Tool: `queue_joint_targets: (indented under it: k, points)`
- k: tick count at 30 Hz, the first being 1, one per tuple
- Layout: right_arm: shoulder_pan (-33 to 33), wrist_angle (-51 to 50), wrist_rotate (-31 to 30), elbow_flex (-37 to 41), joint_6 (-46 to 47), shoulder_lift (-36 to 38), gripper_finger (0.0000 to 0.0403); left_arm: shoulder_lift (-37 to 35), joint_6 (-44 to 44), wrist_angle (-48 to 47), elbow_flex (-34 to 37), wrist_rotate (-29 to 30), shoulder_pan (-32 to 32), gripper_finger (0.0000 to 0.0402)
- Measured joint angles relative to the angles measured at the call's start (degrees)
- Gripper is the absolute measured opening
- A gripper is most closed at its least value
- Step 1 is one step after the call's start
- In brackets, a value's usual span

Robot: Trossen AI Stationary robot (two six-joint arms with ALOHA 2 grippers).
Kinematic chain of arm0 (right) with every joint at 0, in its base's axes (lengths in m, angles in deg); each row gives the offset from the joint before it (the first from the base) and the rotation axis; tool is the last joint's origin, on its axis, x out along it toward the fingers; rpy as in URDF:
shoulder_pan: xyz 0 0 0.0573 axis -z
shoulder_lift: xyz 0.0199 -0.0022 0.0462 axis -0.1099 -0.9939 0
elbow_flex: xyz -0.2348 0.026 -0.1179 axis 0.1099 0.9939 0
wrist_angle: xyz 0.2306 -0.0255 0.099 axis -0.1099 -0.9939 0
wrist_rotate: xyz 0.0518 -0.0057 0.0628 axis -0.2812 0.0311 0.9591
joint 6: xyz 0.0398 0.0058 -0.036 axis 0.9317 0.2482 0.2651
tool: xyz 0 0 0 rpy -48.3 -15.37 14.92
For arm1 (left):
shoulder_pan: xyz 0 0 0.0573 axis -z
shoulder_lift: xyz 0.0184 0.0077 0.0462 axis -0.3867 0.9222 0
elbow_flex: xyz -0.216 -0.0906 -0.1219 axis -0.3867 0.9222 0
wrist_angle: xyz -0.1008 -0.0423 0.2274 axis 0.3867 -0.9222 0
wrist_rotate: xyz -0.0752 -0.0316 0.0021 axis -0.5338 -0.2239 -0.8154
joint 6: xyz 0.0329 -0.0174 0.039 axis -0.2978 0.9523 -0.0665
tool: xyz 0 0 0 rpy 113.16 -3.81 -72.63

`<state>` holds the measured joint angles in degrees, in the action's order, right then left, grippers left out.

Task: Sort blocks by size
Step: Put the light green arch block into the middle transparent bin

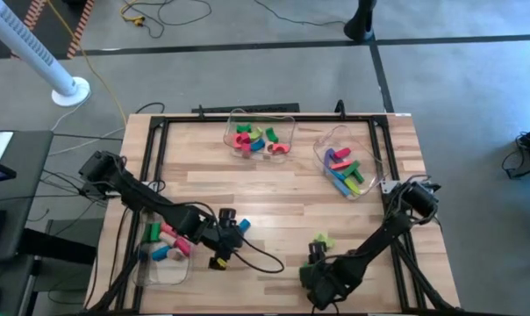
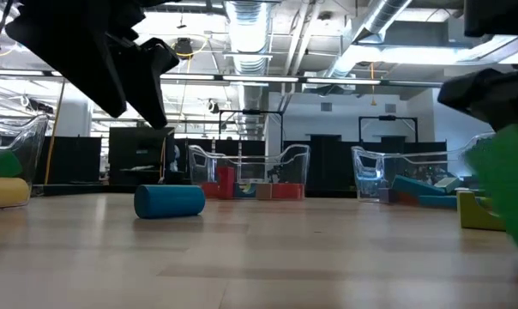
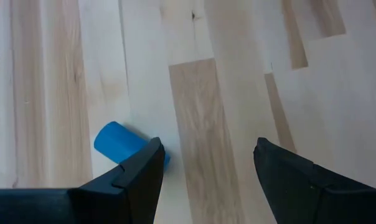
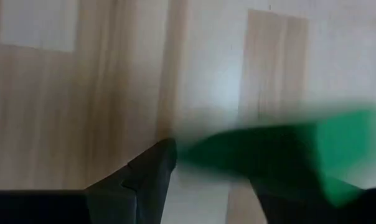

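Left wrist view: the left gripper (image 3: pixel 206 168) is spread, empty, beside the blue cylinder (image 3: pixel 118 140); it could be nudged and rolled. The right gripper (image 4: pixel 210 165) is part open by a green block (image 4: pixel 281 149).

Blue cylinder (image 3: pixel 122 142): one end is hiding behind a left finger (image 3: pixel 135 180). Green block (image 4: pixel 281 149): is blurring past shape in the right wrist view. Yellow block (image 2: pixel 478 210): is being cut off by a green blur in the low view.
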<state>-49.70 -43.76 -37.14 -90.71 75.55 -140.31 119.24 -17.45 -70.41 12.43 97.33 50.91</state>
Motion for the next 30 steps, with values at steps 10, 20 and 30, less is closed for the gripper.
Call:
queue_joint_targets:
  k: [10,20,30]
  points:
    - [1.26,-0.41,1.22,-0.02,-1.09,-0.02,0.0223,0.0,-1.14,0.69,0.0,0.06,-0.42,0.0237]
    - [1.22,-3.59,0.3,0.07,2.53,1.47,0.0185,-0.02,-2.48,3.96,0.03,0.1,-0.41,0.0237]
    - [-0.52,-9.77,-0.15,0.03,9.85,1.99,0.0182,1.21,-8.23,22.69,1.13,-2.51,-0.97,0.0237]
